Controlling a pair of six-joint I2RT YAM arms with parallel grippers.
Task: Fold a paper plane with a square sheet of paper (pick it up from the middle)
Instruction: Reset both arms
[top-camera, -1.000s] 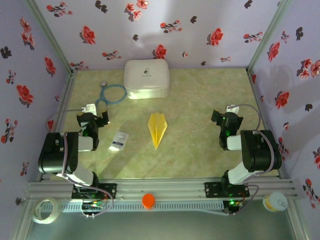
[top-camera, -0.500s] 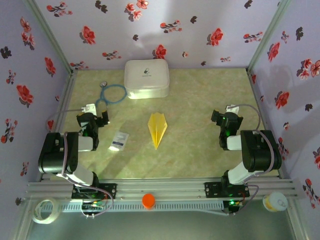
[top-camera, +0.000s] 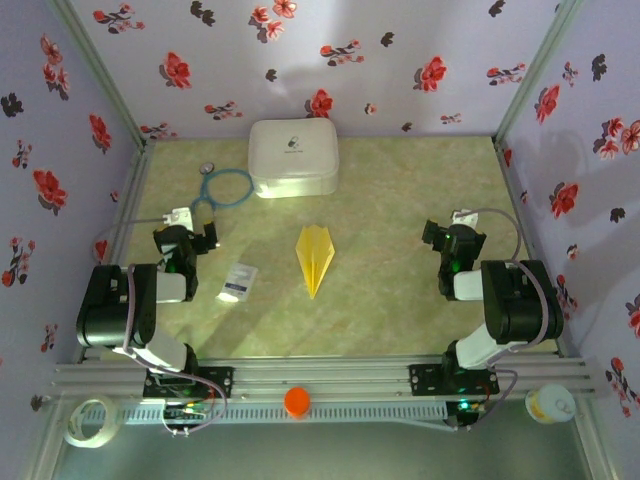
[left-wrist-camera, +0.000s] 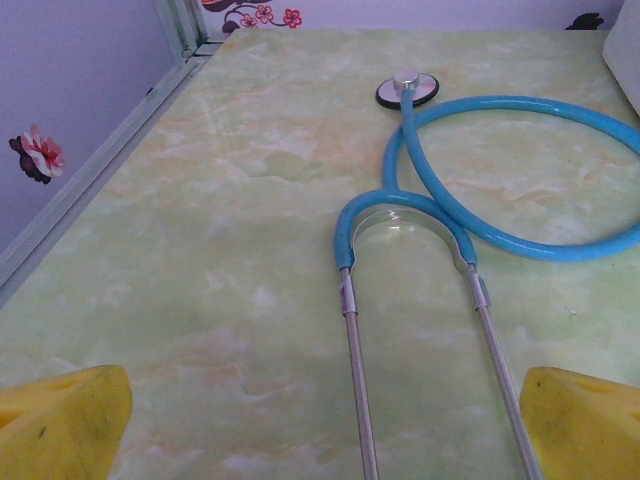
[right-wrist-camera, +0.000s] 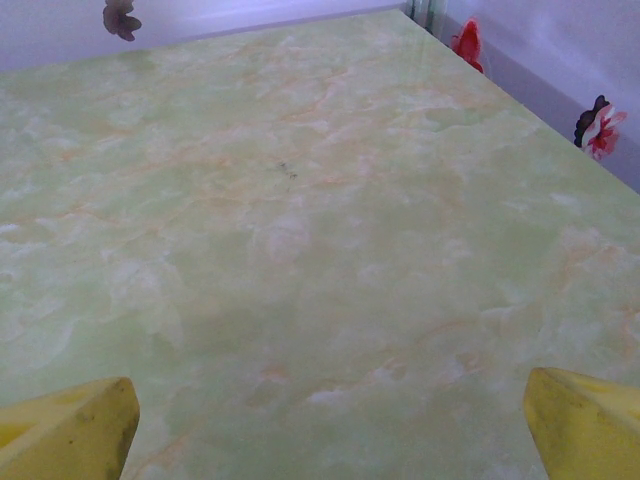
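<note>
The paper plane (top-camera: 316, 258) lies folded flat in the middle of the table (top-camera: 400, 320), nose toward the arms, while the left jaws and right jaws stand spread wide and empty at either side, apparently parked because no fold seems left to make

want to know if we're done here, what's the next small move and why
Likely none: leave both arms parked. The paper plane already lies folded, pointed and creased, in the middle of the table. The left claw and right claw stand open and empty, touching nothing.
</note>
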